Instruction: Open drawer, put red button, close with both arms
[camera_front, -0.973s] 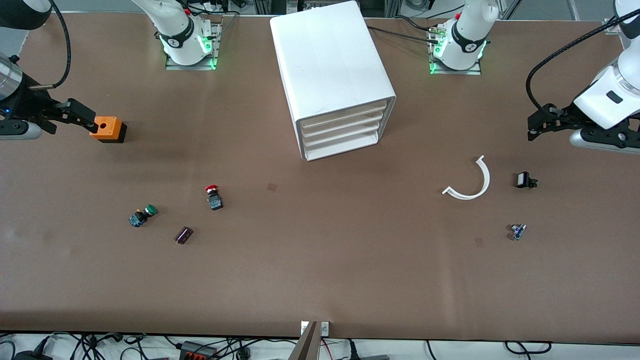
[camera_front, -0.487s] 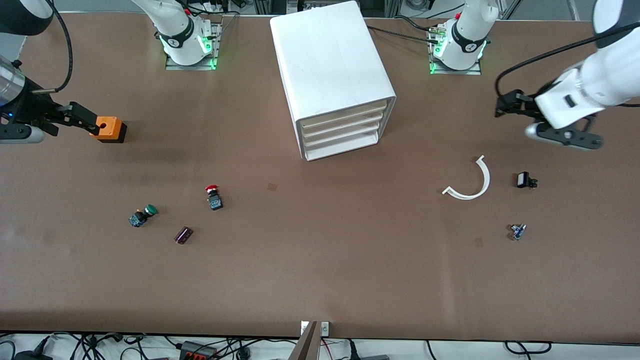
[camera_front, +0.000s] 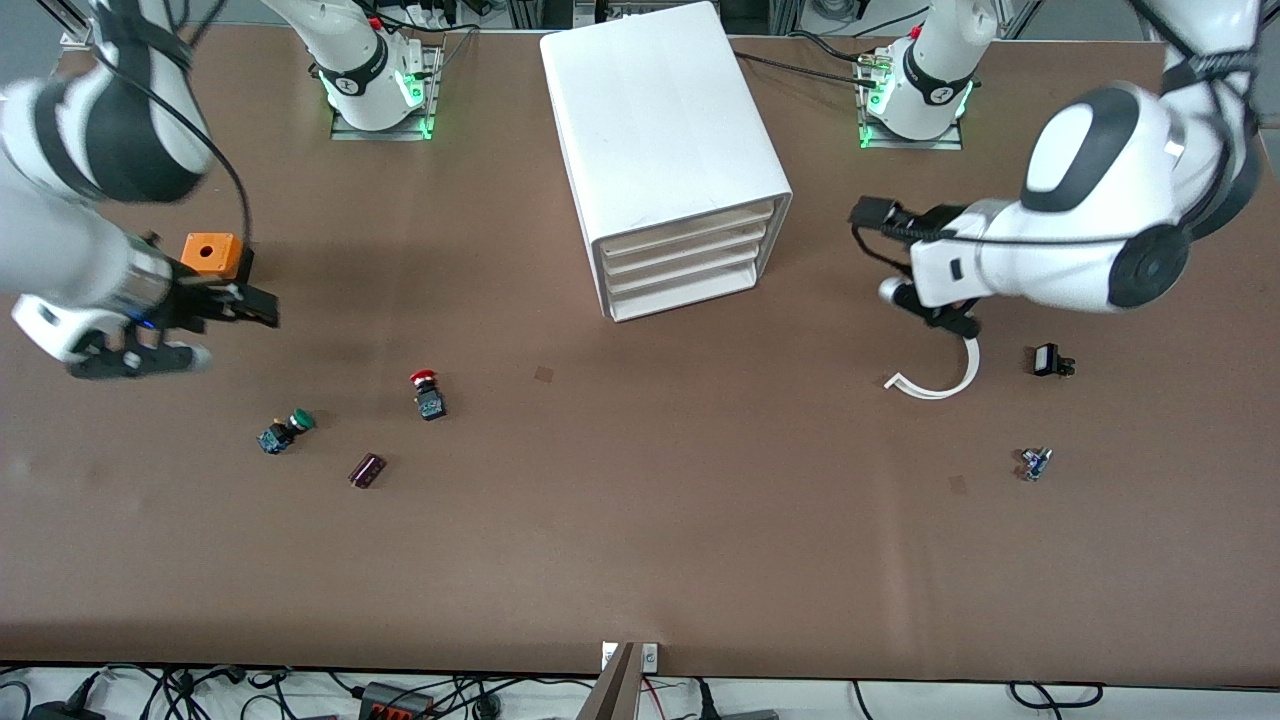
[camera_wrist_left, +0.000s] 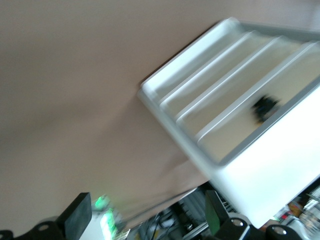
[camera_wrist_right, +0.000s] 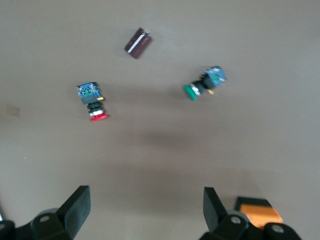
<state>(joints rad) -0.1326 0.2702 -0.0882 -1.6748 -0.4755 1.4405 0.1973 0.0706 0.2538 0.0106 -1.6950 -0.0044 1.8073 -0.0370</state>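
Two switches, capacitor beside, drawers shut

The front view looks down from high across the table, facing the two robot bases along its top edge, and takes in the whole tabletop from far off. The left wrist view rides on the left arm and looks from close by at the front of the white drawer cabinet, which also stands mid-table in the front view. The right wrist view rides on the right arm and looks down at the table near that arm's end, sharing with the front view the red button, the green-capped switch and the orange box.
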